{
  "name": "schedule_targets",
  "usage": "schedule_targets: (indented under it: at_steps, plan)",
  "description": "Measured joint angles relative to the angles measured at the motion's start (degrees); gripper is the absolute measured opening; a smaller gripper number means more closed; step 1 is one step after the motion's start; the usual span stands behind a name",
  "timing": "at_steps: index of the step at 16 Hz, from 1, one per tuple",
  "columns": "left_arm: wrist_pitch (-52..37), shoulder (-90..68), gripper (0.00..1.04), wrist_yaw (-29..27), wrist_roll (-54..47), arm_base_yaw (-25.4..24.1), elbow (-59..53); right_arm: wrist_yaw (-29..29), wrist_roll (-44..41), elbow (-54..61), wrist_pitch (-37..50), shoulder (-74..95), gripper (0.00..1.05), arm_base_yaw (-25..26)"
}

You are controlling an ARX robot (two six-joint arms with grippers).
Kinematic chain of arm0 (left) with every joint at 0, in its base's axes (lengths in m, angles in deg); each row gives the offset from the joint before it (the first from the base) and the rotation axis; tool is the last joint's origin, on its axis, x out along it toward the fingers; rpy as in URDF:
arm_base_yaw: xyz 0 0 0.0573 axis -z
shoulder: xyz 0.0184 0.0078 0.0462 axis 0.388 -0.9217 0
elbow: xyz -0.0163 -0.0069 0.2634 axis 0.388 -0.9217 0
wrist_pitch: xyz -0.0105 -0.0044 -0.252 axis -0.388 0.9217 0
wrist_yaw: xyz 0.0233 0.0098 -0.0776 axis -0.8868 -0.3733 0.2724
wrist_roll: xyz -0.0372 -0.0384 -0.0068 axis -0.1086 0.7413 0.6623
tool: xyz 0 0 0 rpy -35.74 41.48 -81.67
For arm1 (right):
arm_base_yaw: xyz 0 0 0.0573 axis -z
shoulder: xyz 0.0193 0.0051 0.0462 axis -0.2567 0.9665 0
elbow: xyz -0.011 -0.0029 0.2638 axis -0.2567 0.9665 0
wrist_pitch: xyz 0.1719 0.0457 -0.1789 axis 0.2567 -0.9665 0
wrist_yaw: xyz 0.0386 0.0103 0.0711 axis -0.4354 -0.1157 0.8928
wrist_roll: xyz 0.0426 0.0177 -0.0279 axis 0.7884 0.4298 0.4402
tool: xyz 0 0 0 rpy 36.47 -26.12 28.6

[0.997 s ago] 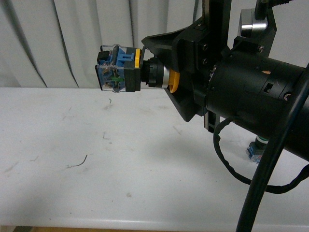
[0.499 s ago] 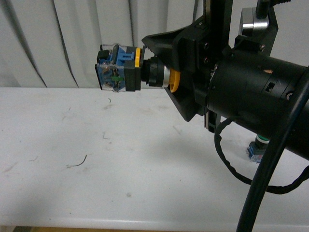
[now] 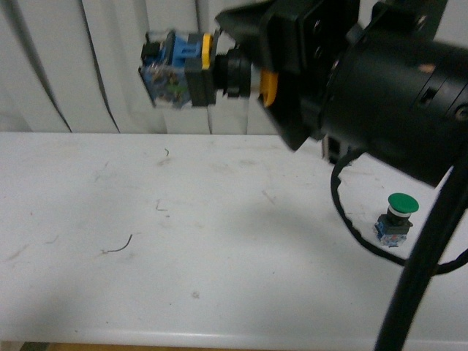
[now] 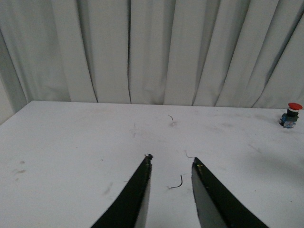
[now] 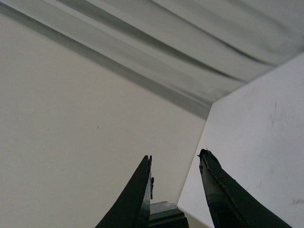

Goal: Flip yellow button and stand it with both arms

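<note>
1. The yellow button (image 3: 183, 69) is held in the air above the counter (image 3: 219, 219). Its long axis is horizontal, with the blue contact block pointing to the robot's left.
2. The right tool (image 3: 252, 73) clamps its cap end.
3. The left tool (image 4: 172, 161) hovers over the counter, narrowly parted and holding nothing.

Lab test bench, white table (image 3: 219, 278), grey curtain backdrop (image 3: 73, 66)

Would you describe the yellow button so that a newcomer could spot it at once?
Look at the white curtain behind the table. In front of it, above the tabletop, the right gripper holds the yellow button sideways in the air. Unlike the green-capped button standing on the table, it is airborne and its cap is yellow.
</note>
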Motion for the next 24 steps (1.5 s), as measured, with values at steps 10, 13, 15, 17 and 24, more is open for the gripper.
schedule_targets:
  at_steps: [10, 13, 15, 17, 24]
  plan:
    - [0.0, 0.0, 0.98, 0.0, -0.1, 0.0, 0.0, -37.7, -63.1, -12.0, -31.0, -5.8, 0.30, 12.9]
    - [0.0, 0.0, 0.98, 0.0, -0.1, 0.0, 0.0, -39.1, -63.9, -18.8, -38.9, -0.7, 0.30, 16.8]
    - [0.0, 0.0, 0.98, 0.0, -0.1, 0.0, 0.0, -36.2, -62.5, -27.2, -46.2, 7.4, 0.30, 19.5]
    - [0.0, 0.0, 0.98, 0.0, -0.1, 0.0, 0.0, -34.9, -61.9, -34.7, -50.8, 13.4, 0.30, 20.7]
    - [0.0, 0.0, 0.98, 0.0, -0.1, 0.0, 0.0, -29.6, -62.0, -55.7, -67.6, 29.6, 0.30, 20.5]
